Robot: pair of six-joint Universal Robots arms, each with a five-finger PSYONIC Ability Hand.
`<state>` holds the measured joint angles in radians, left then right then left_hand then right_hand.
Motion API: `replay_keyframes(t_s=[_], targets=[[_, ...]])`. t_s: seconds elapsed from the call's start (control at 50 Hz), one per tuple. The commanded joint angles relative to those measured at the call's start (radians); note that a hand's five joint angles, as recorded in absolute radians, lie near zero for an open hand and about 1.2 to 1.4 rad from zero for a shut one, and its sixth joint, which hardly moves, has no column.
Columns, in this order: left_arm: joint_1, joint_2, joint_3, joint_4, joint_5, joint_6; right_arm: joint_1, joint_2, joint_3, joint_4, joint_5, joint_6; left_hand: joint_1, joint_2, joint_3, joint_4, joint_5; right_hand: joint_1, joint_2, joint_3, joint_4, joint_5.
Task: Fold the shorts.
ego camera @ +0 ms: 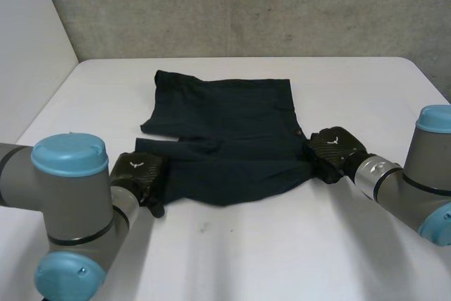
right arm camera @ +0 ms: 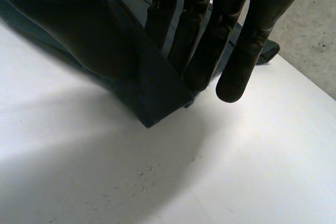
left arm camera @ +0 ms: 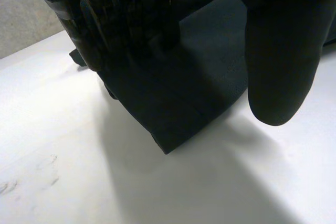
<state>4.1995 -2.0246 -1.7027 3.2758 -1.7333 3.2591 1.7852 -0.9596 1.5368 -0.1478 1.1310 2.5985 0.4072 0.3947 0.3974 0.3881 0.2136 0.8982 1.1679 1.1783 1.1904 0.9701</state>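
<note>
White worktop [ego camera: 282, 259] with dark shorts [ego camera: 232, 146] spread across its middle. The right hand [ego camera: 331, 147] pinches the shorts' near right corner between thumb and straight fingers. The left hand [ego camera: 139, 171] rests straight fingers on the near left corner, thumb held apart.

Overall: I see soft, even light from above in the head view, neither dim nor harsh.
Table [ego camera: 246, 244]: bright white, with no glare spots that I can find; in the right wrist view a paler band of light crosses it beside the cloth.
Shorts [ego camera: 225, 139]: so dark that I barely read their folds; a soft-edged shadow spreads on the table beneath their corner in both wrist views.
Wall [ego camera: 246, 5]: grey, evenly lit.
Right hand [right arm camera: 68, 24]: a near-black shape against the bright table.
</note>
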Motion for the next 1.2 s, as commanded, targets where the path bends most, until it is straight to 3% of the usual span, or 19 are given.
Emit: replay_keyframes(t_s=[0.02,0.42,0.5,0.54,0.68,0.8,0.92,1.04,1.2], targets=[[0.002,-0.057,0.041,0.002,0.0,0.022,0.003,-0.002,0.002,0.002,0.006,0.005,0.1,0.112,0.11,0.119,0.119,0.498,0.228,0.218,0.206,0.252],[0.031,-0.143,0.117,0.108,0.001,0.122,0.019,-0.011,0.006,0.01,0.013,0.005,0.487,0.5,0.497,0.507,0.506,0.498,0.228,0.218,0.206,0.252],[0.033,-0.157,0.129,0.107,0.006,0.123,0.019,-0.019,0.006,0.01,0.013,0.006,0.675,0.687,0.685,0.694,0.694,0.498,0.228,0.218,0.206,0.252],[0.039,-0.158,0.129,0.107,0.008,0.125,0.019,-0.022,0.006,0.011,0.015,0.006,0.962,0.974,0.972,0.981,0.981,0.498,0.228,0.218,0.206,0.252],[0.057,-0.083,0.11,0.078,0.012,0.155,0.023,-0.068,0.011,0.057,0.024,0.005,0.989,1.002,0.999,1.008,1.008,0.498,0.228,0.218,0.206,0.252],[0.09,0.122,0.043,-0.063,0.055,0.168,0.043,-0.16,0.014,0.188,0.049,-0.017,0.989,1.002,0.999,1.008,1.008,0.498,0.228,0.218,0.206,0.252],[0.086,0.34,-0.028,-0.315,0.132,0.171,0.057,-0.264,0.026,0.33,0.107,-0.075,0.989,1.002,0.999,1.008,1.008,0.498,0.228,0.218,0.206,0.252],[0.08,0.498,-0.127,-0.542,0.169,0.172,0.057,-0.382,0.101,0.5,0.164,-0.257,0.989,1.002,0.999,1.008,1.008,0.498,0.228,0.218,0.206,0.252],[0.01,0.61,-0.238,-0.746,0.239,0.169,0.042,-0.528,0.266,0.754,0.168,-0.468,0.989,1.002,0.999,1.008,1.008,0.498,0.228,0.218,0.206,0.252]])
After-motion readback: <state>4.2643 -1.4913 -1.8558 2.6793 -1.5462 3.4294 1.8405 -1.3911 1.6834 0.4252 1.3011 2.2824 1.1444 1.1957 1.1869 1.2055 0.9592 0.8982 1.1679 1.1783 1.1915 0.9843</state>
